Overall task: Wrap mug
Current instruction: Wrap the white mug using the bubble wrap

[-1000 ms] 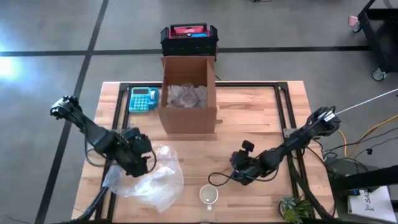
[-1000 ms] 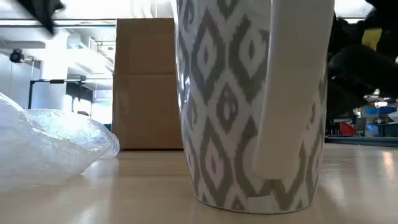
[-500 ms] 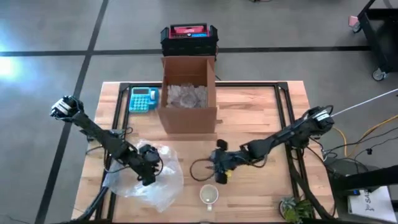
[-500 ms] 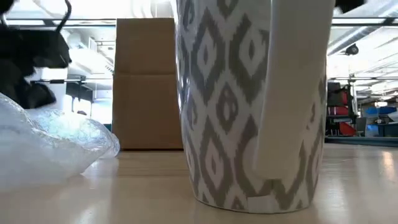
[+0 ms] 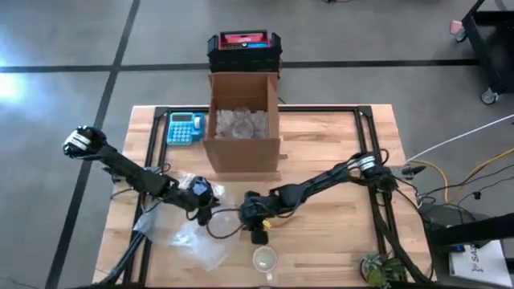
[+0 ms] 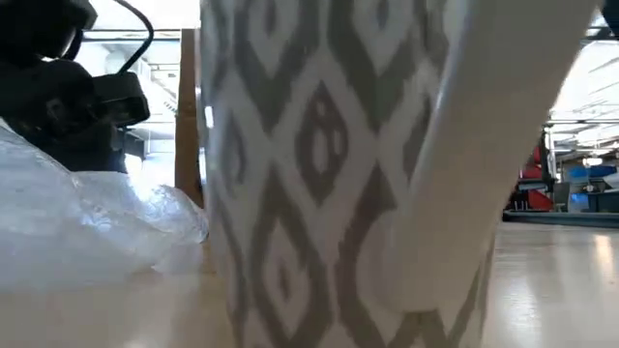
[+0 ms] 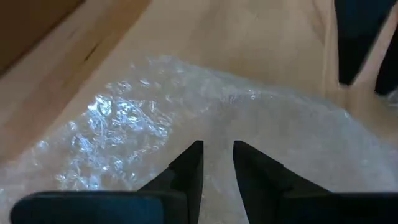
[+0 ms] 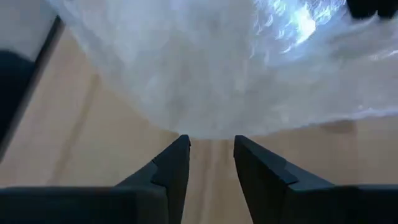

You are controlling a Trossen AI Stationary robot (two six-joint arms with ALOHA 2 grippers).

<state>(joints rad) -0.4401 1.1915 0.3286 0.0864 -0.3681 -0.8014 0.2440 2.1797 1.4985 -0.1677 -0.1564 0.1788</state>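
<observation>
Both grippers sit low over the bubble wrap (image 5: pixel 193 233) mid-table: left gripper (image 7: pixel 217 163) has its fingers slightly parted over the sheet, right gripper (image 8: pixel 211 160) likewise at the wrap's edge, neither pinching anything. Only the low view shows the mug's (image 6: pixel 329 193) grey diamond pattern; from above the mug sits by the table's (image 5: pixel 337 233) front edge. Cardboard box (image 5: pixel 244 120) at the back edge holds crumpled wrap.
</observation>
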